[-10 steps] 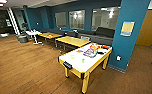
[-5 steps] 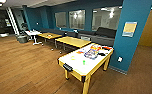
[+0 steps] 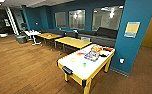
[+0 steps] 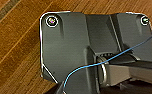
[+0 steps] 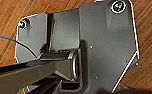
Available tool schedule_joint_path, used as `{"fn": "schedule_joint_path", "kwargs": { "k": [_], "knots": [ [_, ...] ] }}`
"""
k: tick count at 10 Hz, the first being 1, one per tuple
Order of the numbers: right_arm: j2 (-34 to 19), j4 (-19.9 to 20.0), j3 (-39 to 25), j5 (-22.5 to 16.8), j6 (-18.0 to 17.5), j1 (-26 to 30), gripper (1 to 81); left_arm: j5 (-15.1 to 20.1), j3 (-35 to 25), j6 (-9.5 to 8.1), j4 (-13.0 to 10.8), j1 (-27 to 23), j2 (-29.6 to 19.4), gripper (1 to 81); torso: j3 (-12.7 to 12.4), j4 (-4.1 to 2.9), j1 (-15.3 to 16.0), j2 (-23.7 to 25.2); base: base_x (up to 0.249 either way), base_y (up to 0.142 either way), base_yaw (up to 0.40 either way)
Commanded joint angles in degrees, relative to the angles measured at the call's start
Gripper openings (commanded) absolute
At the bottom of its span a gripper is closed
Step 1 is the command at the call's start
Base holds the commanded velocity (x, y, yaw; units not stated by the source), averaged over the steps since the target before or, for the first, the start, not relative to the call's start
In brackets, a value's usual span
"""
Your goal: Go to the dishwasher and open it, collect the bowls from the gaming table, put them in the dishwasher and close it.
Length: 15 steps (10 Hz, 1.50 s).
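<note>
The gaming table (image 3: 67, 62), white-topped with a yellowish wood edge, stands ahead and slightly right in the head view, its near end toward me. Bright orange and red bowls (image 3: 96, 48) cluster at its far end beside a colourful flat item (image 3: 92, 55). Small green pieces (image 3: 84, 64) lie nearer the middle; I cannot tell whether they are bowls. The dishwasher is out of view. Both wrist views look down over the robot's dark plate onto wood floor.
Two yellow-topped tables (image 3: 71, 42) and a small white table (image 3: 32, 33) stand beyond, along a dark bench (image 3: 102, 35) under the windows. A teal pillar (image 3: 134, 37) rises just right of the gaming table. Open wood floor (image 3: 24, 67) spreads to the left.
The whole head picture has shifted a little, so the camera has moved; the gaming table now looks slightly closer. Nothing on the table has moved.
</note>
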<state>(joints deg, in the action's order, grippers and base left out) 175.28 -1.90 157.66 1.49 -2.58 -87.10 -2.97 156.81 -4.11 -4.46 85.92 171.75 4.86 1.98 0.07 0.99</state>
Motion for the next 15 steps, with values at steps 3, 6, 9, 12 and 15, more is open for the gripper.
{"fn": "schedule_joint_path", "kwargs": {
  "k": [3, 6, 9, 12, 15],
  "knots": [
    [0.1, 0.2, 0.0, -3.2, 0.1, 2.6, 81.1, 3.1, 0.1, 0.33, -0.2, -2.3, -0.3, 81.1, 0.0, 0.00, 0.0, 0.0, 0.154, 0.064, 0.000],
    [0.0, 0.2, 0.1, -3.2, 0.1, 2.4, 81.1, 3.1, 0.1, 0.33, -0.1, -2.3, -0.3, 81.1, 0.0, 0.00, 0.0, 0.0, 0.157, 0.072, 0.000],
    [0.0, 0.2, 0.1, -3.2, 0.1, 2.1, 81.1, 2.8, 0.1, 0.42, -0.2, -2.2, -0.2, 81.1, 0.0, 0.00, 0.0, 0.0, 0.159, 0.083, 0.000],
    [0.0, 0.2, 0.0, -3.2, 0.1, 2.1, 81.1, 2.8, 0.1, 0.33, -0.1, -2.1, -0.3, 81.1, 0.0, 0.00, 0.0, 0.0, 0.159, 0.098, 0.000],
    [0.0, 0.2, 0.0, -3.2, 0.1, 2.1, 81.1, 2.8, 0.1, 0.33, -0.1, -2.0, -0.2, 81.1, 0.0, 0.00, 0.0, 0.0, 0.159, 0.105, 0.000]
  ]
}}
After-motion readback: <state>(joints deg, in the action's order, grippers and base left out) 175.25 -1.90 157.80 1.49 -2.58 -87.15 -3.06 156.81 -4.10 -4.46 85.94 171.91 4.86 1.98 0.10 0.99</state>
